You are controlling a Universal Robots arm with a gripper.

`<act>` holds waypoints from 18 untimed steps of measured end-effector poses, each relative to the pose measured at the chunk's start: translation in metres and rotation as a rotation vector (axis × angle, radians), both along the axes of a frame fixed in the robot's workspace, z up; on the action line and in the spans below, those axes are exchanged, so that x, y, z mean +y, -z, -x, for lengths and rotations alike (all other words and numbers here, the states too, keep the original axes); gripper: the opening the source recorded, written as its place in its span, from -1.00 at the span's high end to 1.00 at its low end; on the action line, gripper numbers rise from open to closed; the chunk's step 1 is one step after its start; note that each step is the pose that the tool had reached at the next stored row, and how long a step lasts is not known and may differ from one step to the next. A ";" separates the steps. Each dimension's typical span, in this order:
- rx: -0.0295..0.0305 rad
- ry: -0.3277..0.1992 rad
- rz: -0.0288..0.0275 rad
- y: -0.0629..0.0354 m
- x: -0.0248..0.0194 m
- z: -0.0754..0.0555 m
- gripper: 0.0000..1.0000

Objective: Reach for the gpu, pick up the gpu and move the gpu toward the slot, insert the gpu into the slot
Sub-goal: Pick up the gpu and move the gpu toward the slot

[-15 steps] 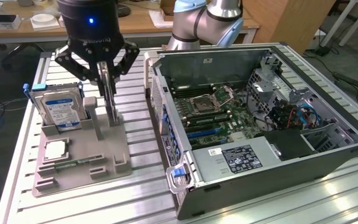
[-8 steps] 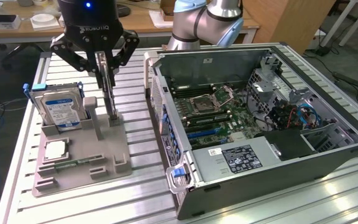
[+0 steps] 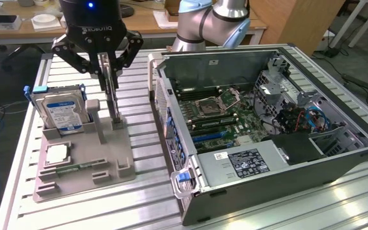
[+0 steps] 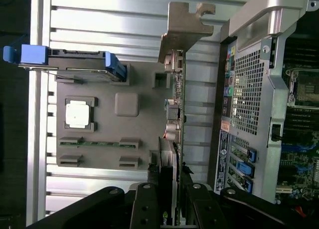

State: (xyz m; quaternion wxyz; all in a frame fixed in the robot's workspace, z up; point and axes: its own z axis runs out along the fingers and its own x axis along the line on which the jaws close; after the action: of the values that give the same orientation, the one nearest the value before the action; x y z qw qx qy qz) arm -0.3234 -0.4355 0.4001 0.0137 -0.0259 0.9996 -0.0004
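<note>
We are seeing the gripper (image 3: 109,72) clamping the gpu (image 3: 113,103), card standing upright at the gray fixture (image 3: 107,153), computer case (image 3: 267,167) lying open just beside the fixture

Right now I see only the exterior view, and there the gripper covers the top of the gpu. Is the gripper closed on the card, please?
Observer: Yes. In the wrist view the gripper is closed on the gpu, with the card between its fingers.
Operator: Which face carries the black cooler?
Observer: The cooler is on the face turned away from the computer case.
Operator: And where is the silver bracket?
Observer: The bracket is at the end of the card nearer the hard drive.
</note>
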 end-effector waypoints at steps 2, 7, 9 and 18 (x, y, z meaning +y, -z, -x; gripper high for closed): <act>0.0001 0.000 0.0001 -0.0001 0.0000 -0.001 0.47; 0.0000 0.000 0.0000 0.0001 0.0000 -0.005 0.47; 0.0000 0.000 -0.0001 0.0001 0.0000 -0.007 0.47; 0.0000 0.000 0.0000 0.0007 0.0000 -0.018 0.47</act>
State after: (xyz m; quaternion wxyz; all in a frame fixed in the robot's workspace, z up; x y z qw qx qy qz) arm -0.3054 -0.4355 0.3994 0.0137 -0.0259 0.9996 -0.0004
